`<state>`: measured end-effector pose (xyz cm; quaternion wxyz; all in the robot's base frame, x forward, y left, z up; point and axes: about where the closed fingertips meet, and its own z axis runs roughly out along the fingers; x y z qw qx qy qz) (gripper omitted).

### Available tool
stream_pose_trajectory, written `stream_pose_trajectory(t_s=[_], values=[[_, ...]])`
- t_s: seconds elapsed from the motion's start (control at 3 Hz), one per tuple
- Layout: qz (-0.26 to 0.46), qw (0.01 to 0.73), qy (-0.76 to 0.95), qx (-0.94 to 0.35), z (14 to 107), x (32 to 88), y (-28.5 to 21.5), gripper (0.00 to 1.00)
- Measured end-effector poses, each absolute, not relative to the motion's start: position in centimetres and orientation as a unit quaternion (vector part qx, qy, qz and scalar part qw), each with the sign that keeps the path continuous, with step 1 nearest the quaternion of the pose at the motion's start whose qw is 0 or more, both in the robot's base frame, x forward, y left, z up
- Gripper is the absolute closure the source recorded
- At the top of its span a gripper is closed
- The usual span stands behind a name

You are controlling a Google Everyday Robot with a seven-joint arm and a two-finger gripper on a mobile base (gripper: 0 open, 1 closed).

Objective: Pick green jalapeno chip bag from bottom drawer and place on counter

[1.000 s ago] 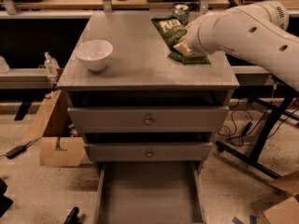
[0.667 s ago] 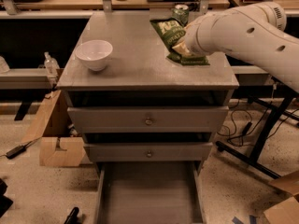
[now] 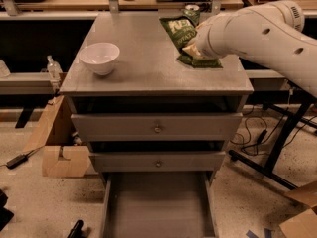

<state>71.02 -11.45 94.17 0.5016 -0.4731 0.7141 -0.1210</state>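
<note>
The green jalapeno chip bag (image 3: 181, 31) is tilted at my gripper over the counter (image 3: 143, 58) at its back right. My white arm reaches in from the right, and my gripper (image 3: 194, 49) sits over the bag's near end, hidden behind the wrist. The bottom drawer (image 3: 157, 202) is pulled out, and its grey floor shows nothing on it.
A white bowl (image 3: 99, 58) stands on the counter's left side. A green drink can (image 3: 191, 11) stands at the counter's back edge behind the bag. Two knobbed drawers (image 3: 157, 128) are shut. Cardboard boxes (image 3: 62, 148) sit on the floor at left. A black stand leg (image 3: 277, 148) is at right.
</note>
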Motion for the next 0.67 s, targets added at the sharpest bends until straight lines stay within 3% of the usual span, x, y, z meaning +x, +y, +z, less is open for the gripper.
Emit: stream_pose_trajectory(t_s=[0.33,0.67], values=[[-0.121,0.502,0.713,-0.474,94.32,70.95,-11.35,0.11],[-0.121,0.503,0.713,-0.474,94.42,70.9,-11.27,0.0]])
